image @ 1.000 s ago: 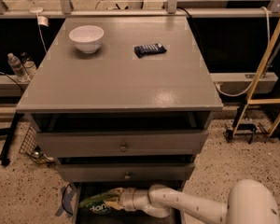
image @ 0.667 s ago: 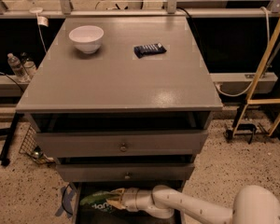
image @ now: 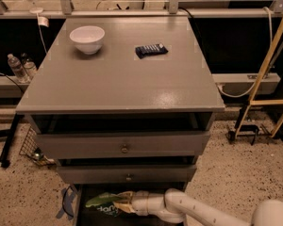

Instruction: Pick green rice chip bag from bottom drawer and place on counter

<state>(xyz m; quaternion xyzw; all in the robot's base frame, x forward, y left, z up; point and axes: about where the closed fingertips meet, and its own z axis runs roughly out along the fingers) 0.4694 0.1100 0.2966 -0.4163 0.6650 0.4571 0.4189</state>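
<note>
The green rice chip bag (image: 100,202) lies in the open bottom drawer (image: 78,206) at the bottom of the view, its left end raised a little. My gripper (image: 123,201) reaches in from the right on the white arm (image: 188,210), with its tan fingers on the bag's right end. The counter (image: 122,74) is the flat grey top of the cabinet above.
A white bowl (image: 87,38) and a small dark blue wrapped bar (image: 151,50) sit on the counter's far half. Two knobbed drawers (image: 124,147) are closed above the open one. Water bottles (image: 19,67) stand at left, a yellow frame (image: 266,74) at right.
The arm has shifted slightly to the right and the bag's left end has lifted a little; otherwise nothing has moved.
</note>
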